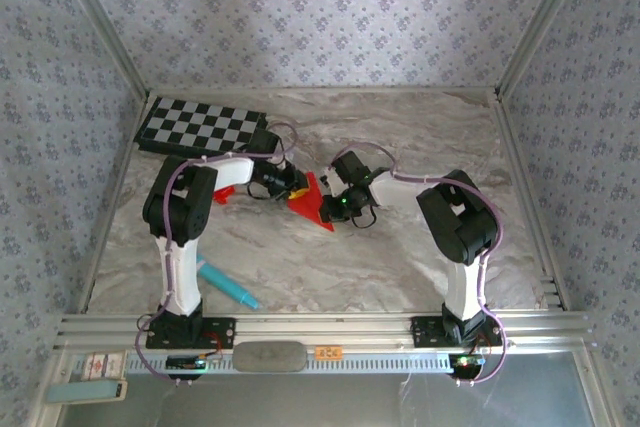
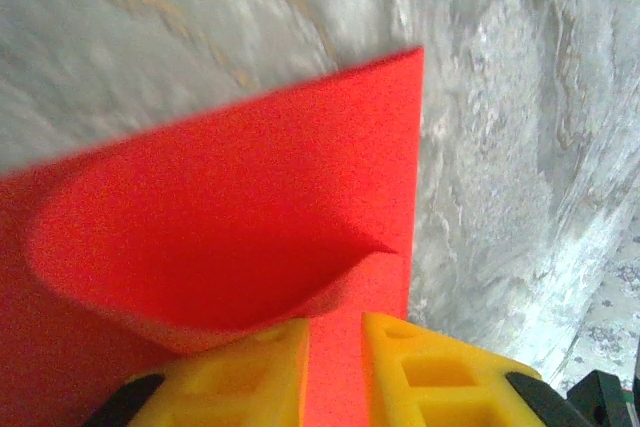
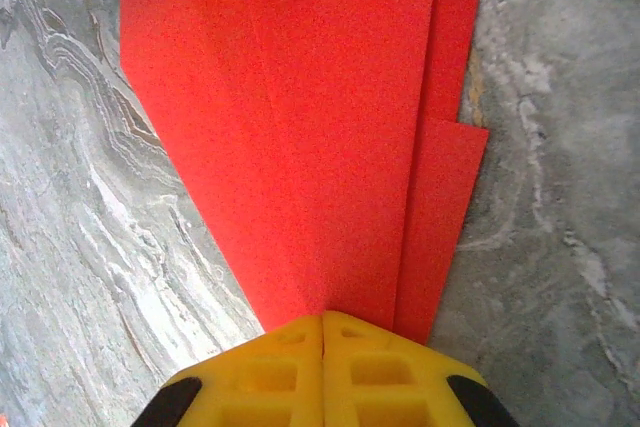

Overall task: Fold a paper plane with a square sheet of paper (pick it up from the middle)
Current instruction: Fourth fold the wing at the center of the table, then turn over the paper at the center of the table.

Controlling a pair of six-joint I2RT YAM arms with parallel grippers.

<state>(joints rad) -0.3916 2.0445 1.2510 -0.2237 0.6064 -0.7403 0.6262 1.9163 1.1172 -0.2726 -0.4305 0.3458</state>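
The right gripper (image 3: 322, 319) presses its fingers together on the pointed end of the half-folded red paper (image 3: 320, 127) to hold it steady, while the left gripper (image 2: 335, 325) has its fingers apart at a curled flap, ready for folding.

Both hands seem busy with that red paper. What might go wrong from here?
Three risks, as I judge it. The left hand straddles a curled flap of the red paper; a pull could tear or wrinkle it. The right hand, fingers shut at the paper's narrow end, might slip, letting the layers shift. The stacked edges there sit uneven, so the next crease could come out crooked.
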